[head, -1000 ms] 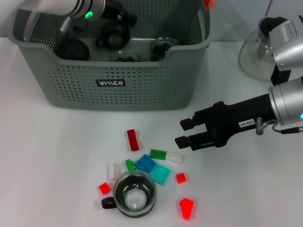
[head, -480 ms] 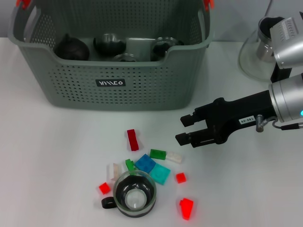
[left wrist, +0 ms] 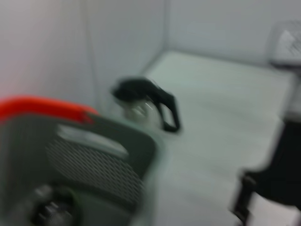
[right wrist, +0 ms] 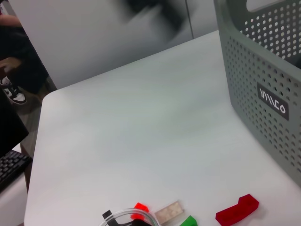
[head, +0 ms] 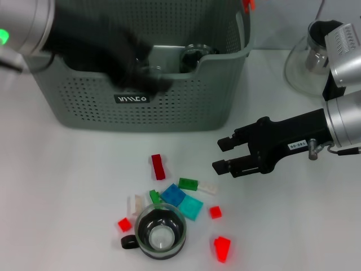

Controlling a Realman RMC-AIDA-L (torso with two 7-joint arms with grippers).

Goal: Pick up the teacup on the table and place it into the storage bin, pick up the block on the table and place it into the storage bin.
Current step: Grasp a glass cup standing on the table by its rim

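Observation:
The glass teacup (head: 161,230) with a black handle stands upright near the table's front edge; its rim (right wrist: 127,219) shows in the right wrist view. Around it lie several small blocks, among them a dark red block (head: 158,166) (right wrist: 237,209), a blue block (head: 173,195) and a green block (head: 188,184). The grey-green storage bin (head: 186,107) (right wrist: 263,84) (left wrist: 94,160) stands behind them and holds dark tea ware. My right gripper (head: 224,154) hovers open to the right of the blocks, holding nothing. My left gripper (head: 132,65) is a dark blur over the bin's front left.
A glass teapot (head: 307,62) (left wrist: 146,101) with a black handle stands at the back right, behind my right arm. A bright red block (head: 221,248) lies near the front edge. Bare white table lies left of the blocks and in front of the bin.
My left arm left the view above the bin, then swung back in fast across the bin's front left. The right gripper drifted slightly right. Teacup and blocks have not moved.

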